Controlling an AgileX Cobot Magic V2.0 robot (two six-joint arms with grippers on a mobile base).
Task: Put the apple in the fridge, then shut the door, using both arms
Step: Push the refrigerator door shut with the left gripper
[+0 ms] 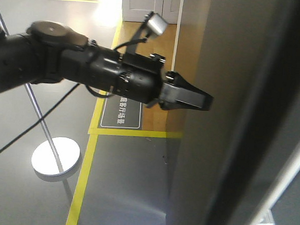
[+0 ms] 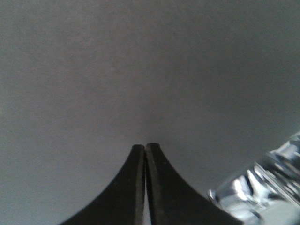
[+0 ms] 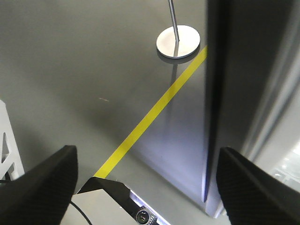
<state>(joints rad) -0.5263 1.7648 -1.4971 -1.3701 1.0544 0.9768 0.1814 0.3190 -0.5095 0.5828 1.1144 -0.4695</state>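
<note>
The door (image 1: 224,71) fills the right of the front view as a tall matte dark grey panel. My left arm (image 1: 91,68) reaches in from the left, and my left gripper (image 1: 207,102) is shut with its tips at the door's outer face. The left wrist view has the shut left gripper (image 2: 145,147) right up against the grey door (image 2: 140,65), with a clear plastic bin (image 2: 262,187) at lower right. My right gripper (image 3: 146,152) hangs open and empty over the floor beside the door's dark edge (image 3: 243,70). The apple is out of view. The fridge's inside is hidden.
A silver pole stand with a round base (image 1: 55,156) (image 3: 178,42) stands on the grey floor to the left. Yellow floor tape (image 1: 85,164) (image 3: 154,112) runs past it. White room doors (image 1: 146,2) are far back. My own base (image 3: 112,206) is below the right gripper.
</note>
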